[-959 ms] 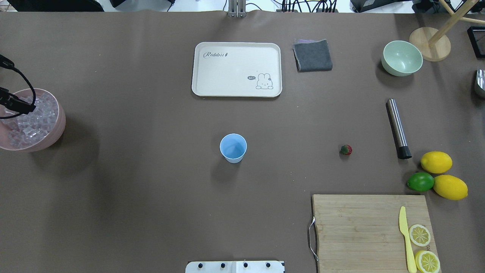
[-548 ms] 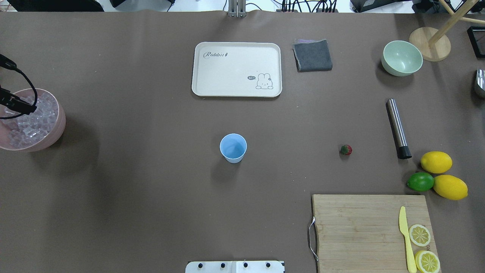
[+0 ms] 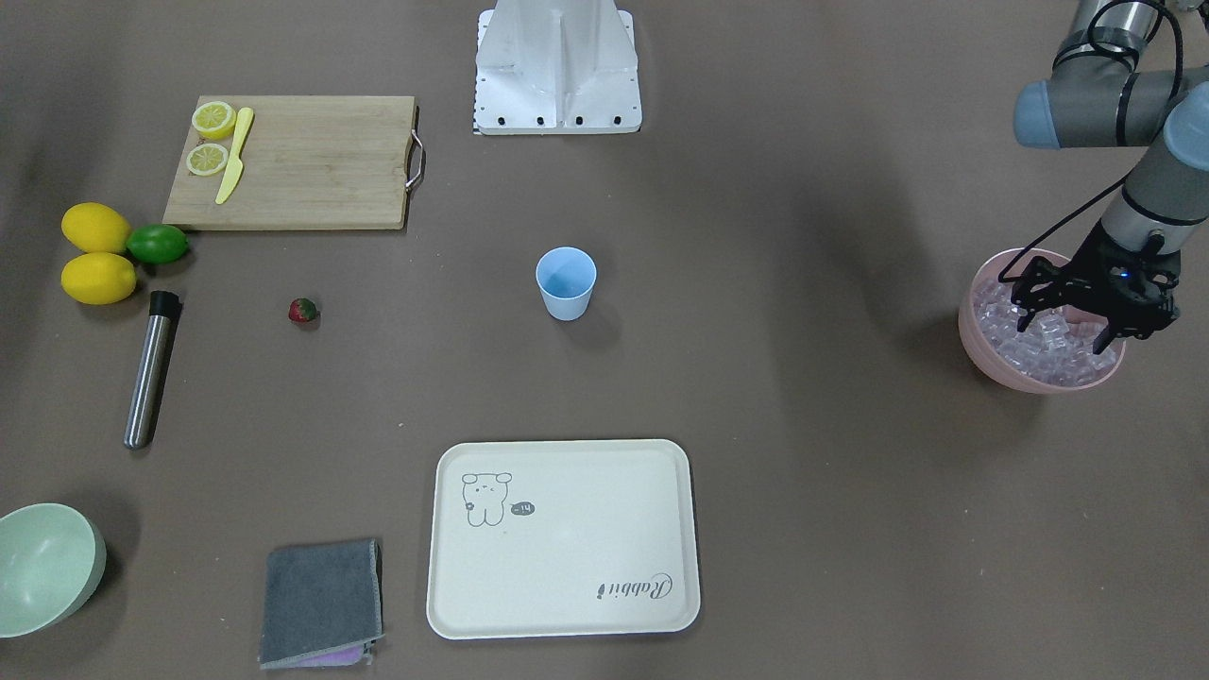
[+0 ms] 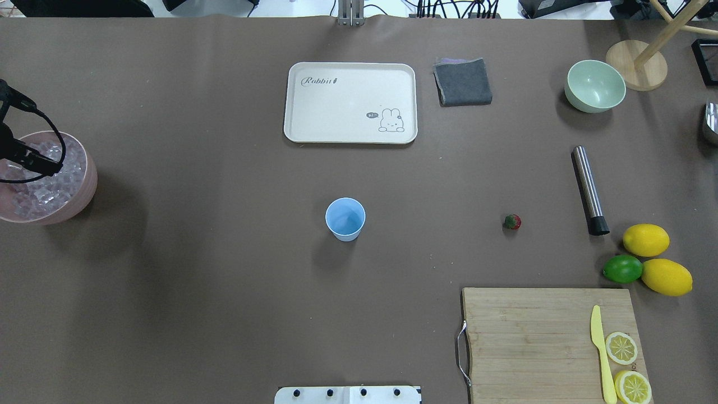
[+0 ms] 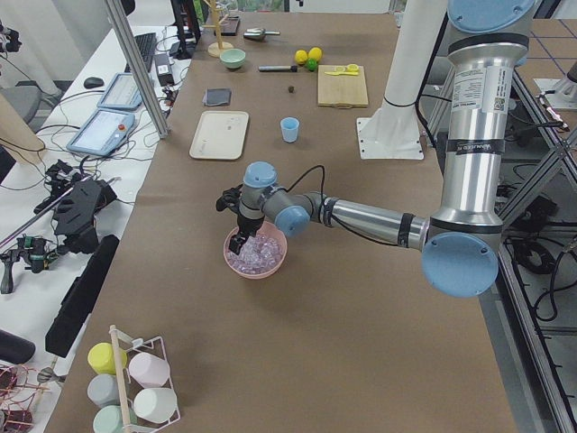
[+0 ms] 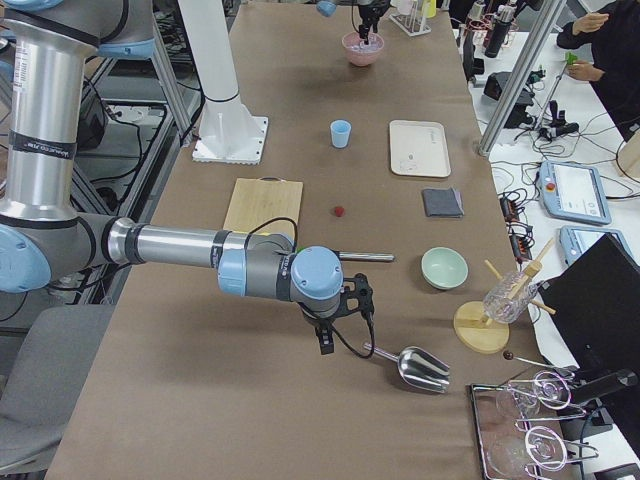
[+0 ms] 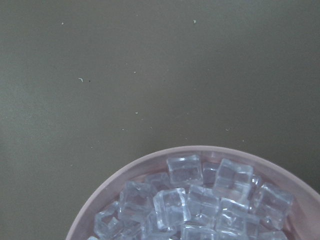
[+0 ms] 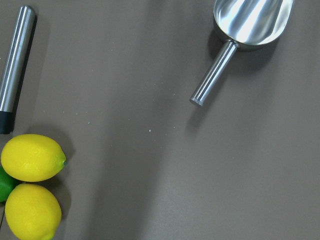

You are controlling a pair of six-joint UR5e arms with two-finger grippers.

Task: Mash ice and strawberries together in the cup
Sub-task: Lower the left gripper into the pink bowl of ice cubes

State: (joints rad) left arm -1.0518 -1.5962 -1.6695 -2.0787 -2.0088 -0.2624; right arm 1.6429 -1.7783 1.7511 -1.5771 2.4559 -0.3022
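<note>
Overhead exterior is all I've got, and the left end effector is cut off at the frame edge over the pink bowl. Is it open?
Observer: Yes. The front-facing view shows the left end effector open, spread over the ice in the pink bowl.
Operator: Does it hold a cube?
Observer: No. The left wrist view shows only loose cubes, nothing of the end effector.
Operator: And the right arm? I don't see it.
Observer: The exterior right view shows the right end effector hanging low beside a metal scoop. It is open.
</note>
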